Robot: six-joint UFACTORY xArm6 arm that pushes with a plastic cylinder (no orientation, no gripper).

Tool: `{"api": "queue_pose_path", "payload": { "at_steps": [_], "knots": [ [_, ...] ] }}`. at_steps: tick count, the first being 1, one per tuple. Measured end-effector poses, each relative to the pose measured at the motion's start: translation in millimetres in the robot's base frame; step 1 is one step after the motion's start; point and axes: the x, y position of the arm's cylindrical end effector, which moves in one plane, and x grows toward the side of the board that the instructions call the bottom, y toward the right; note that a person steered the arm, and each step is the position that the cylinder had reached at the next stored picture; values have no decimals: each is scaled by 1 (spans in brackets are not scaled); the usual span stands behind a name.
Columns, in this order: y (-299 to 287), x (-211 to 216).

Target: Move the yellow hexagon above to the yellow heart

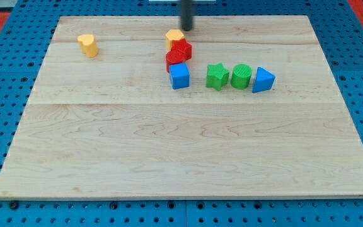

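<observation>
Tip (186, 28) of dark rod end effector, no jaws to open, sits just up-right of yellow hexagon block (174, 37); yellow heart block (88, 45) lies far left on wooden table (169, 151).

tool tip (186, 28) near view's top, just above-right of yellow hexagon (174, 38). Red star (181, 49) touches it below, another red block (174, 60) under that, blue cube (179, 75) lowest in the stack. Row to the right: green star (217, 76), green cylinder (241, 76), blue triangle (263, 80). Yellow heart (88, 45) well apart, far left on table (169, 151).
</observation>
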Motion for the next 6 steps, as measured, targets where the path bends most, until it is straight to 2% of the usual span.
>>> {"api": "queue_pose_path", "payload": {
  "at_steps": [1, 2, 3, 4, 5, 6],
  "knots": [
    [-22, 39],
    [-135, 37],
    [-221, 38],
    [-180, 32],
    [-215, 34],
    [-221, 44]
  ]
}}
